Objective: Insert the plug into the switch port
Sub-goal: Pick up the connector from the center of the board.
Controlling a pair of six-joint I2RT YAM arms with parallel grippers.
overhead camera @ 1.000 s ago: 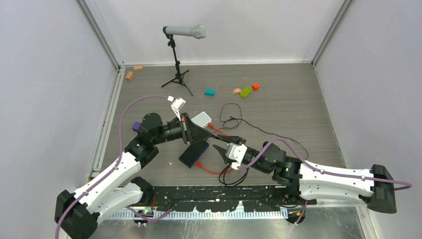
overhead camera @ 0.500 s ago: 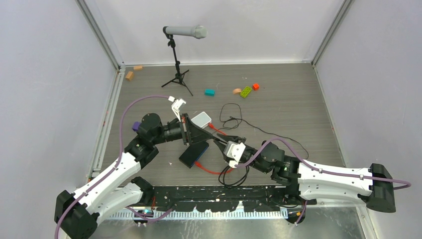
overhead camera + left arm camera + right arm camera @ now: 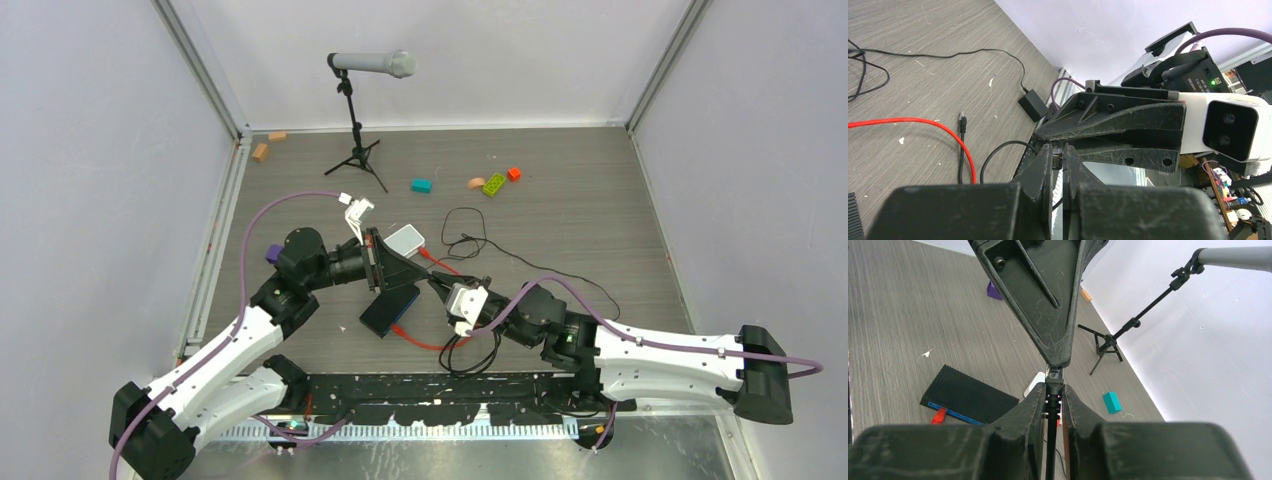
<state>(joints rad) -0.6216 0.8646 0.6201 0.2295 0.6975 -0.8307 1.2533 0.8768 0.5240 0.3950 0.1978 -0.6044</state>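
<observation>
The right arm's black two-finger gripper (image 3: 438, 286) is at mid-frame, meeting the left arm's black gripper (image 3: 424, 276) tip to tip.

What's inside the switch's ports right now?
One red connector sits at the blue edge of the switch, near one end. Its tip is hidden, so seating is unclear; the other ports are too small to tell.

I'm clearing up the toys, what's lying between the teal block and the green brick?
A small orange piece, close beside the green brick and apart from the teal block; the top view shows it.
</observation>
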